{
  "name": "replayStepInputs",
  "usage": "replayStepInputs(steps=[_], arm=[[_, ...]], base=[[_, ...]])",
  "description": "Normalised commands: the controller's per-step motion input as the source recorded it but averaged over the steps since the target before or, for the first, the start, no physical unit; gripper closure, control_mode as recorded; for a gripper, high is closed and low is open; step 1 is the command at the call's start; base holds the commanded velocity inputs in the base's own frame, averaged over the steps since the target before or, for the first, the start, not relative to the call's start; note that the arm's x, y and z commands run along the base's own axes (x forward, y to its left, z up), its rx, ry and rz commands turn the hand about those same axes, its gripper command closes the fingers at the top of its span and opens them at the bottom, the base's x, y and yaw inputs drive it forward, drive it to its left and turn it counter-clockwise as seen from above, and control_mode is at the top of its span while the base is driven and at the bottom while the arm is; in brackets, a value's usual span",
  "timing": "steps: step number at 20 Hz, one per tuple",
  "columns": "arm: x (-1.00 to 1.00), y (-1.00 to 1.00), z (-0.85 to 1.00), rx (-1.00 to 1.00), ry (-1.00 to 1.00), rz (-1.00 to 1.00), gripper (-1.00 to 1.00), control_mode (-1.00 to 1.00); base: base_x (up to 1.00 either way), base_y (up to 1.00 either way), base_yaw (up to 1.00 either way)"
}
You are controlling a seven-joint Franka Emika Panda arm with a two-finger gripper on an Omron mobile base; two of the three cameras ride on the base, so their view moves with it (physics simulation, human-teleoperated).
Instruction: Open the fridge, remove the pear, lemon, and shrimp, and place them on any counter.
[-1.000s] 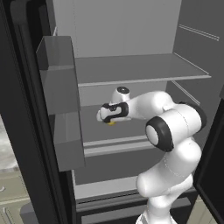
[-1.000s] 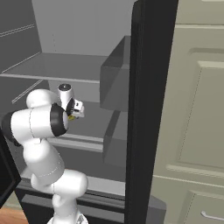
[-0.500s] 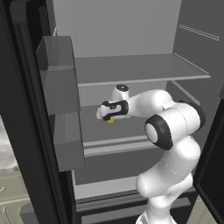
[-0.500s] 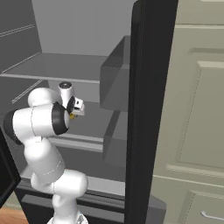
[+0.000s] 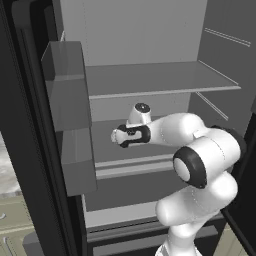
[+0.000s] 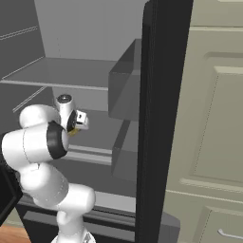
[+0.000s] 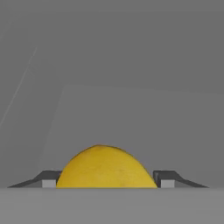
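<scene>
the fridge [image 5: 30, 125] stands open, its left door bins [image 5: 70, 115] just beside the reaching arm. the gripper [image 5: 116, 136] sits inside the grey interior, over the middle shelf [image 5: 105, 131], below the upper shelf [image 5: 160, 77]. in the hand view the lemon [image 7: 106, 167] lies between the two fingertips [image 7: 49, 178], which stand against its sides; the jaws appear clamped on the lemon, though actual contact is judged, not certain. in the right base view a sliver of yellow shows under the gripper [image 6: 81, 121], near the right door bins [image 6: 126, 95].

risks, as judged:
- the lemon is round and smooth; a hold low on its curve may let it squirt out and roll back on the shelf.
- a wide swing on withdrawal may strike a door bin or the upper shelf.
- pear and shrimp cannot be located here.
</scene>
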Motion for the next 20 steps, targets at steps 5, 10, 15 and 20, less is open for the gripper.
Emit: replayStepInputs(steps=[5,10,15,20], arm=[[-1.00,-0.23,0.10,0.07,-0.20,-0.04,1.00,-1.00],[-1.00,-0.46,0.86,0.02,-0.09,-0.07,1.00,-1.00],[-0.88,-0.29,1.00,0.00,0.00,-0.04,1.00,-1.00],[-0.74,-0.14,1.00,-0.01,0.07,-0.03,1.00,-1.00]], base=[[0.00,0.00,0.00],[0.00,0.00,0.00],[0.00,0.00,0.00],[0.00,0.00,0.00]])
